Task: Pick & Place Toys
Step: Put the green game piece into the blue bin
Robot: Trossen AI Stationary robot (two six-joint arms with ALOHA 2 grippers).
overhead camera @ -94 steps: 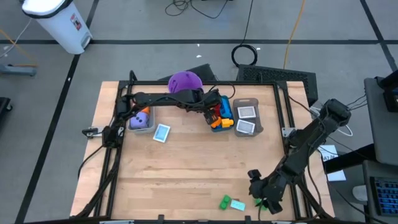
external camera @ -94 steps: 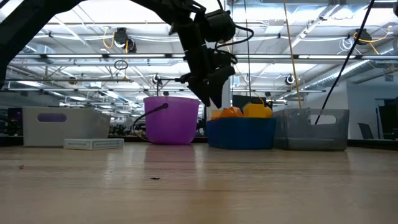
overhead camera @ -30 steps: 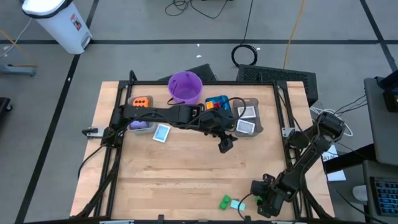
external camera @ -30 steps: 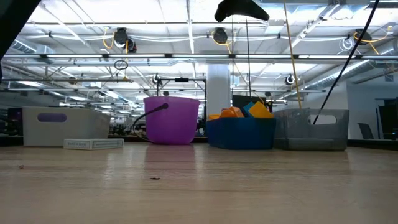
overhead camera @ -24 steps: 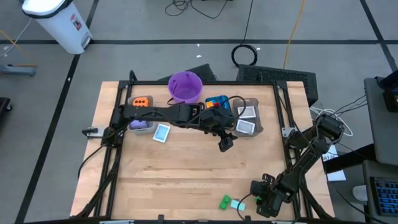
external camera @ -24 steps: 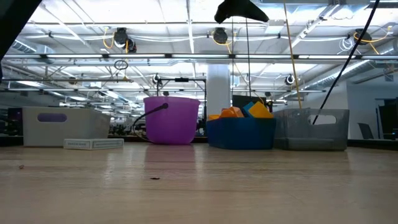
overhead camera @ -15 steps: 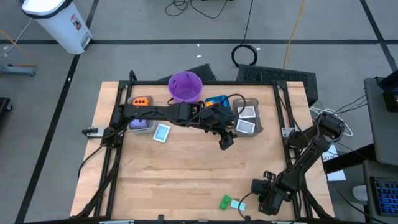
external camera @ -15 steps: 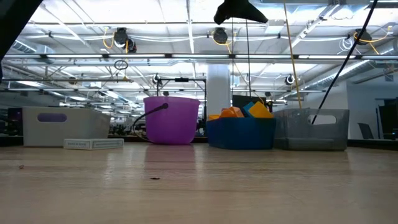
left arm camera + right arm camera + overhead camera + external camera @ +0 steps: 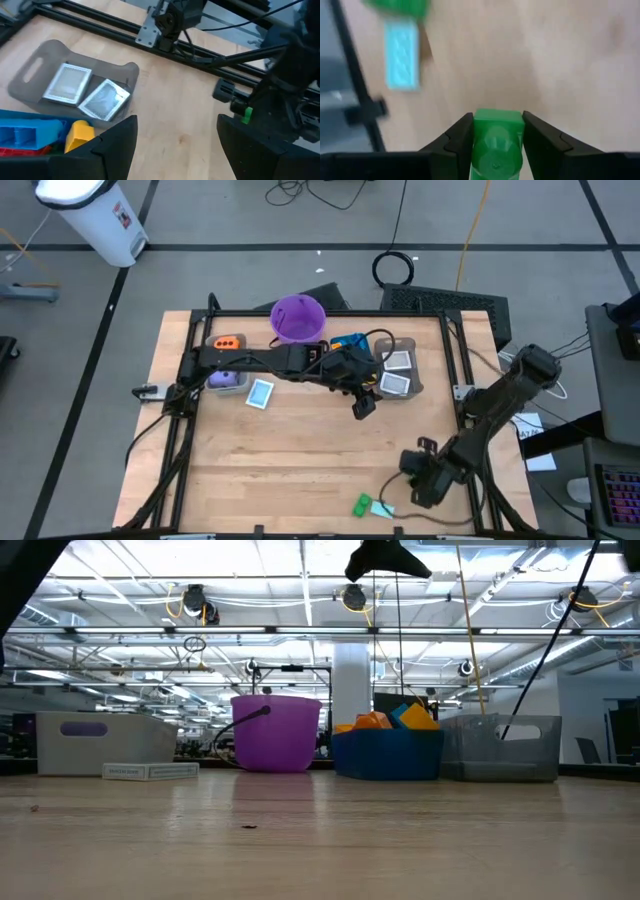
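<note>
High view: left gripper (image 9: 362, 405) hovers just near of the blue bin (image 9: 352, 346) and grey tray (image 9: 397, 370) at the table's far side. Right gripper (image 9: 415, 480) sits at the near right, just right of a green brick (image 9: 361, 505) and a light-blue brick (image 9: 381, 510) lying on the table.

Low view: purple bucket (image 9: 275, 732), bricks (image 9: 385, 720) piled in the blue bin.

Left wrist view: fingers (image 9: 117, 140) spread wide, nothing between; two picture cards (image 9: 87, 92) in the grey tray.

Right wrist view: fingers (image 9: 457, 137) clamped on a green block (image 9: 496, 142).
</note>
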